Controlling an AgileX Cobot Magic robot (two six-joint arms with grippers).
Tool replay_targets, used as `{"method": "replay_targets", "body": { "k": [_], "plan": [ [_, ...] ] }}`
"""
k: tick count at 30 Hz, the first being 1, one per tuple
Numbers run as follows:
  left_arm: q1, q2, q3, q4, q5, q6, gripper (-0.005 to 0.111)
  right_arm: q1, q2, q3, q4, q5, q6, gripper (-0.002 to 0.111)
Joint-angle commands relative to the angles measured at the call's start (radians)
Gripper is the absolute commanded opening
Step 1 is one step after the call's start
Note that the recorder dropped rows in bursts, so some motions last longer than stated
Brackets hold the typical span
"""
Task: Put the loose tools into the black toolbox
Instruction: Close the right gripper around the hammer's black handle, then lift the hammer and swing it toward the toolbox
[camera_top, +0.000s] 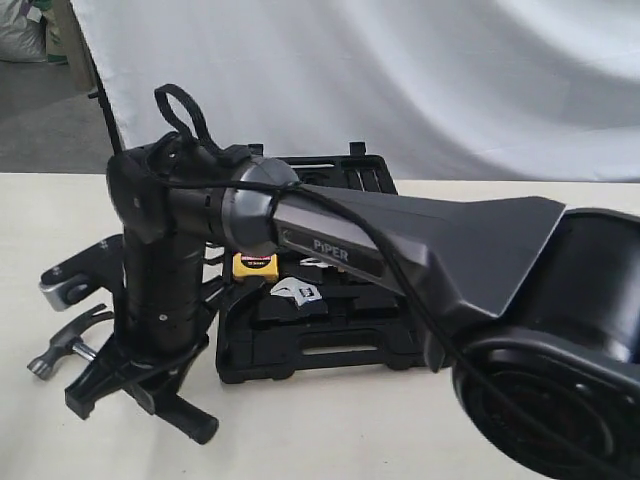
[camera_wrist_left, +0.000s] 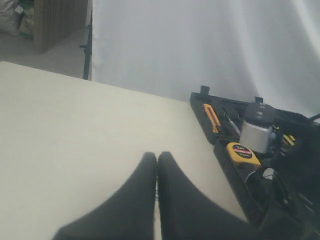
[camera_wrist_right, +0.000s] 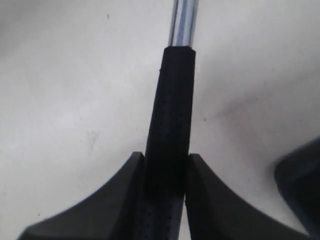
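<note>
1. clamping the hammer's (camera_wrist_right: 170, 100) black grip, the right gripper (camera_wrist_right: 165, 160) has its jaws narrowed onto the handle, one finger on each side; the steel shaft runs on past the fingertips.
2. left gripper (camera_wrist_left: 157, 165): jaws pressed together, nothing between them, over bare table (camera_wrist_left: 75, 125).
3. counted: one hammer, one wrench (camera_top: 298, 292), one yellow tape measure (camera_top: 255, 265), one open toolbox (camera_top: 300, 362), two grippers.
4. the hammer sits outside the toolbox, to its left in the exterior view, head (camera_top: 60, 352) pointing away from it; i cannot tell whether it touches the table.
5. the wrench's silver head lies inside the toolbox, just beside the tape measure, well apart from both grippers.
</note>
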Motion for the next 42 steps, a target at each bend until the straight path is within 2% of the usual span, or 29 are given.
{"method": "replay_targets", "body": {
  "k": [1, 9, 17, 25, 31, 33, 35, 38, 42],
  "plan": [
    [0.025, -0.003, -0.003, 0.004, -0.007, -0.005, 0.001, 0.004, -0.110, 0.179, -0.016, -0.028, -0.007, 0.000],
    [0.025, -0.003, -0.003, 0.004, -0.007, -0.005, 0.001, 0.004, -0.331, 0.535, -0.096, -0.099, -0.036, 0.000],
    [0.025, -0.003, -0.003, 0.004, -0.007, -0.005, 0.001, 0.004, -0.388, 0.747, -0.101, -0.169, -0.036, 0.000],
    [0.025, -0.003, -0.003, 0.004, -0.007, -0.005, 0.001, 0.004, -0.327, 0.765, -0.120, -0.237, 0.043, 0.000],
    [0.025, -0.003, -0.003, 0.004, -0.007, -0.005, 0.001, 0.009, -0.312, 0.763, -0.344, -0.191, 0.301, 0.000],
    [0.025, -0.003, -0.003, 0.004, -0.007, -0.005, 0.001, 0.009, -0.312, 0.763, -0.351, -0.151, 0.311, 0.000],
    [0.025, -0.003, -0.003, 0.004, -0.007, -0.005, 0.001, 0.009, -0.316, 0.750, -0.351, -0.037, 0.232, 0.000],
    [0.025, -0.003, -0.003, 0.004, -0.007, -0.005, 0.001, 0.002, -0.342, 0.724, -0.364, -0.005, 0.214, 0.000],
    [0.025, -0.003, -0.003, 0.004, -0.007, -0.005, 0.001, 0.001, -0.425, 0.672, -0.333, -0.187, 0.236, 0.000]
  ]
}}
